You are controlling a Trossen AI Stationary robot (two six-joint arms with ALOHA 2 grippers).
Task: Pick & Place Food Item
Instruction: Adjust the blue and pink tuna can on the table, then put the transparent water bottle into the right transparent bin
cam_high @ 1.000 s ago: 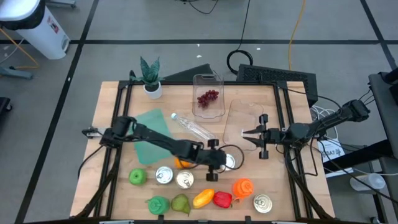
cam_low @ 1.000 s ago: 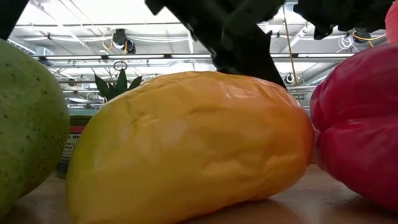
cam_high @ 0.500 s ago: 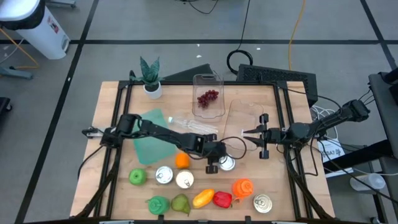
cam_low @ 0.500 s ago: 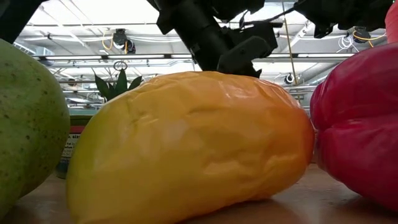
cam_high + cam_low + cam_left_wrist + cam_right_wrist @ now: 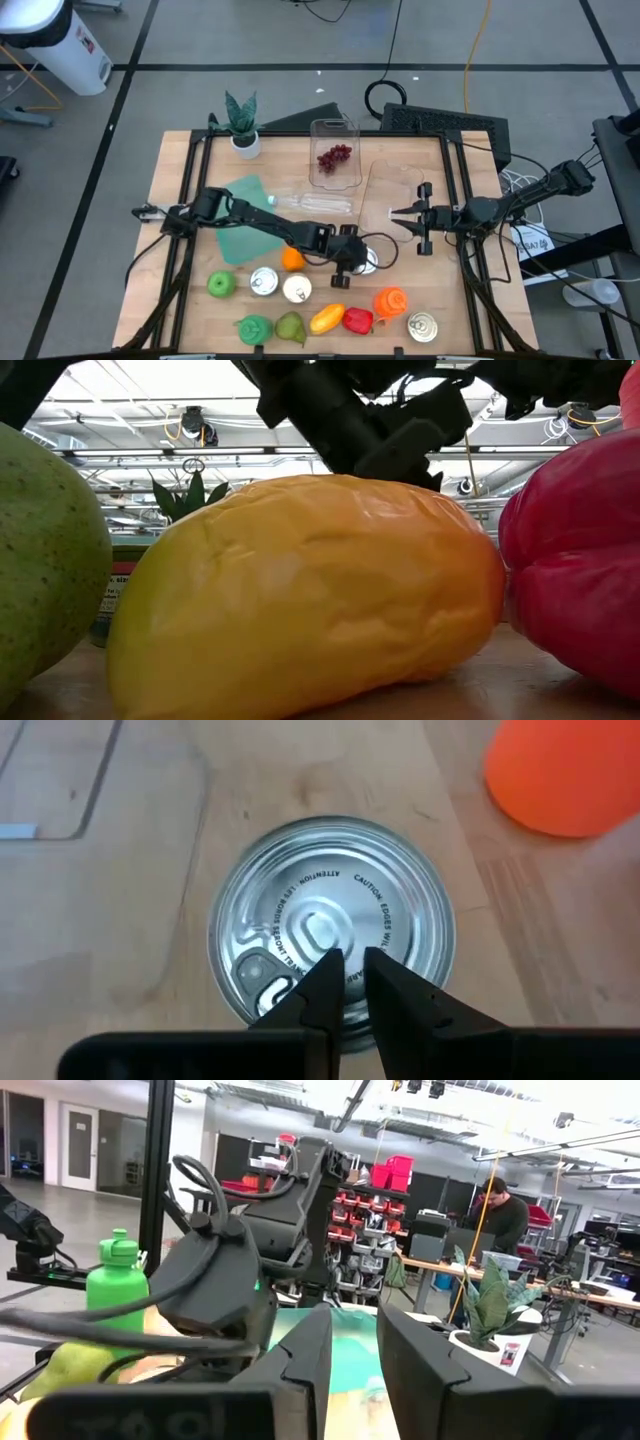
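Observation:
A silver can (image 5: 335,950) stands upright on the wooden table (image 5: 190,160), near its middle (image 5: 368,262). My left gripper (image 5: 348,965) is shut, slanting down from the table's left with its fingertips over the can's lid beside the pull tab; it also shows in the high view (image 5: 358,262) and the low view (image 5: 400,445). My right gripper (image 5: 392,212) waits above the table's right side, shut on nothing, with a narrow slit between its fingers (image 5: 353,1330). An orange (image 5: 292,258) lies just left of the can. My left gripper has its shut fingertips (image 5: 325,975) over the middle of the can's lid (image 5: 320,925), coming from above and slanting down from the table's left. Whether they touch the lid, I cannot tell.
Along the near edge lie a green apple (image 5: 221,285), two cans (image 5: 264,283), a yellow mango (image 5: 327,319), a red pepper (image 5: 357,321) and an orange piece (image 5: 390,301). A clear bottle (image 5: 310,204), a grape container (image 5: 334,155) and a plant (image 5: 243,125) are farther back.
My left gripper has sunk toward the silver can and rolled a little, staying shut. The clear bottle behind the left arm has turned from a slant to lie nearly along the table's left-right line.

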